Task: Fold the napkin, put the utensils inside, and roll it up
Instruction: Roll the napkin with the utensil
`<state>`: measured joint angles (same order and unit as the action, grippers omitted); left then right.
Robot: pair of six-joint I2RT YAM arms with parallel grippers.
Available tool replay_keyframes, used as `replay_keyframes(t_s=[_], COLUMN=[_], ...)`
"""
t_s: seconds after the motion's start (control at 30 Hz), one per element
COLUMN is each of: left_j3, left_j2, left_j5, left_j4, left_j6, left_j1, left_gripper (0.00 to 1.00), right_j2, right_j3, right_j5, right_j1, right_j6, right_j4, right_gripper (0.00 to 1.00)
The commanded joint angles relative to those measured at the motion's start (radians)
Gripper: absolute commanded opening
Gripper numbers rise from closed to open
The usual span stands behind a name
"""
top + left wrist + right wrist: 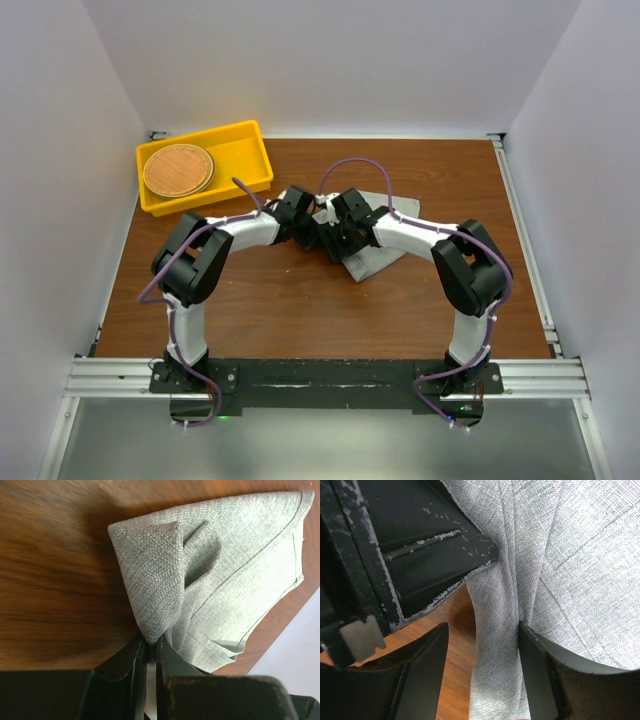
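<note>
The grey napkin (375,257) lies bunched on the brown table at the centre, partly under both grippers. My left gripper (308,224) is shut on a raised fold of the napkin (165,575); in the left wrist view its jaws (148,650) pinch the cloth's tip. My right gripper (338,234) is open, and a ridge of napkin (495,645) stands between its fingers (422,672), touching the right one. No utensils show in any view.
A yellow tray (250,150) stands at the back left of the table and holds a round brown woven disc (177,170). The left gripper's black body (420,545) is close to the left of the right gripper. White walls enclose the table.
</note>
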<state>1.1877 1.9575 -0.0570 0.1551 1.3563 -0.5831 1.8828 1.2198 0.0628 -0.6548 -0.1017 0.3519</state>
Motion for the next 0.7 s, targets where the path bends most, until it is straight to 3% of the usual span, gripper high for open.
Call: replay_keyframes(t_s=[0.0, 0.17, 0.2, 0.33, 0.47, 0.67], left_j3=[0.026, 0.047, 0.049, 0.047, 0.052, 0.084], left_j2=[-0.043, -0.043, -0.043, -0.055, -0.068, -0.085], left_j5=[-0.015, -0.012, -0.010, -0.004, -0.003, -0.020], left_j4=[0.075, 0.115, 0.126, 0.133, 0.146, 0.146], left_j6=[0.023, 0.012, 0.010, -0.006, -0.034, -0.147], left_j1=[-0.009, -0.009, -0.009, -0.009, -0.007, -0.004], left_gripper=[0.00, 0.00, 0.00, 0.00, 0.00, 0.00], right_j2=[0.013, -0.008, 0.002, 0.013, -0.001, -0.011], right_j3=[-0.054, -0.111, -0.124, -0.169, -0.244, -0.353], right_j5=[-0.092, -0.133, -0.132, -0.066, 0.054, 0.366], right_j1=[-0.011, -0.012, -0.008, 0.001, 0.032, 0.148], right_j6=[-0.088, -0.157, -0.173, -0.225, -0.277, -0.348], right_j4=[-0.071, -0.106, -0.111, -0.152, -0.232, -0.381], right_gripper=[0.55, 0.29, 0.17, 0.00, 0.00, 0.00])
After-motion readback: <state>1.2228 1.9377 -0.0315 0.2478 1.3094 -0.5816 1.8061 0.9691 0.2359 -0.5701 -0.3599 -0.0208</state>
